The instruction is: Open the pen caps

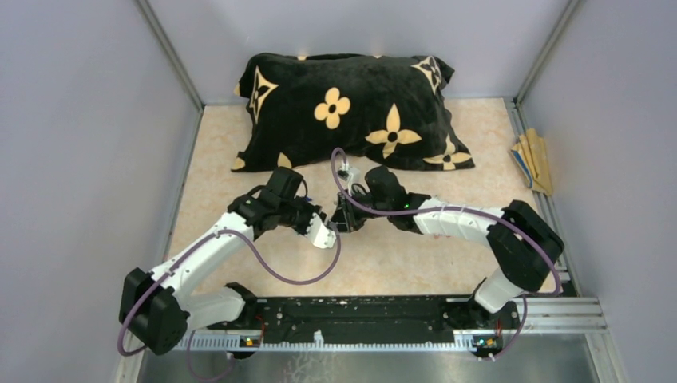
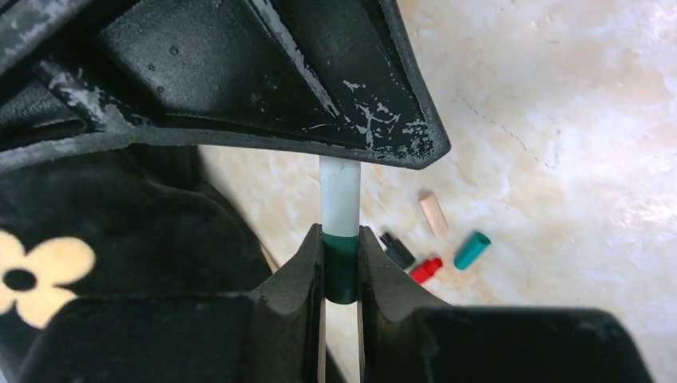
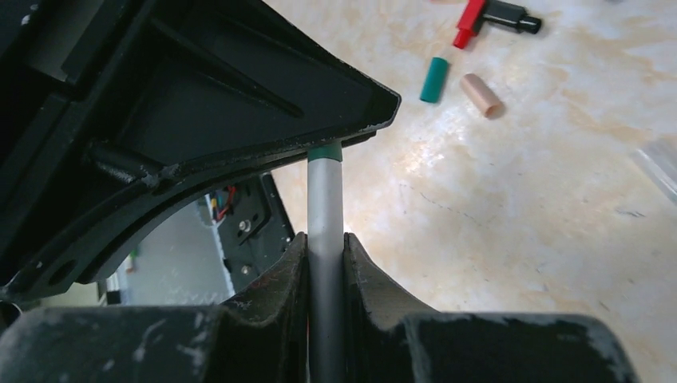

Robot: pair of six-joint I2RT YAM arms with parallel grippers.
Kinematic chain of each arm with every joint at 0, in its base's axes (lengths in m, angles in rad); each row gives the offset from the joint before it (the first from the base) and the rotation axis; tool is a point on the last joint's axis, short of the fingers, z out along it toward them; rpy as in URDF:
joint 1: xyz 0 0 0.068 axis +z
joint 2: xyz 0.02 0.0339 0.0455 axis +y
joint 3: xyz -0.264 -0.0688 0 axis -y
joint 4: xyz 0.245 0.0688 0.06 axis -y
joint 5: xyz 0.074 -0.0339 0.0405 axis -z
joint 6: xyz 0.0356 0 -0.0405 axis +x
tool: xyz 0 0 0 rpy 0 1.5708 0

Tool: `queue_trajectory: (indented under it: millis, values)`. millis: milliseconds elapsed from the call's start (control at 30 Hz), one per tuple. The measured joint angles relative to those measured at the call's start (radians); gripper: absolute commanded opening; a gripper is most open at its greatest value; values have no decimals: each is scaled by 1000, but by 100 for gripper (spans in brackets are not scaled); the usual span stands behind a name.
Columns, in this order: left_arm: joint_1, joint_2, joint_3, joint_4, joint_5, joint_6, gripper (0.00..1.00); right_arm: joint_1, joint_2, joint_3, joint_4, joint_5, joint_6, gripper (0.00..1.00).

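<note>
Jaws nearly shut on both arms: my left jaws pinch the dark green plastic cap (image 2: 342, 267), my right jaws clamp the slim white-barrelled marker pen (image 2: 340, 195), above the marbled beige desk (image 1: 415, 263), just in front of the black flower-patterned pillow (image 1: 351, 112). I should pull straight along the barrel, without bending.

Pillow (image 1: 351, 112) plush cloth; table (image 2: 559, 120) glossy marbled; jaws scuffed matt plastic

Pen (image 2: 340, 199) spans both jaws; pillow (image 1: 303, 136) lies behind them.
</note>
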Motion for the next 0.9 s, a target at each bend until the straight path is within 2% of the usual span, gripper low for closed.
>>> queue_trajectory:
  millis: [133,167,333,500,633,733,800,900]
  values:
    - [2,28,0,57,46,20,0,-3,-71,-52,-8,78,-23,0]
    - [7,35,0,63,23,26,0,-6,-92,-64,-28,79,-30,0]
    - [187,115,-2,61,-171,55,0,-31,-237,-178,-216,56,-47,0]
    - [208,153,-2,59,-206,47,0,-62,-288,-196,-313,80,-63,0]
    - [208,164,2,46,-163,-27,1,-98,-342,-197,-362,207,-63,0]
    - [208,204,12,47,-121,-113,8,-142,-397,-211,-372,339,-46,0]
    - [208,240,13,49,-101,-161,18,-183,-432,-229,-380,431,-27,0]
    - [213,293,3,70,-80,-228,23,-239,-458,-249,-390,552,-4,0]
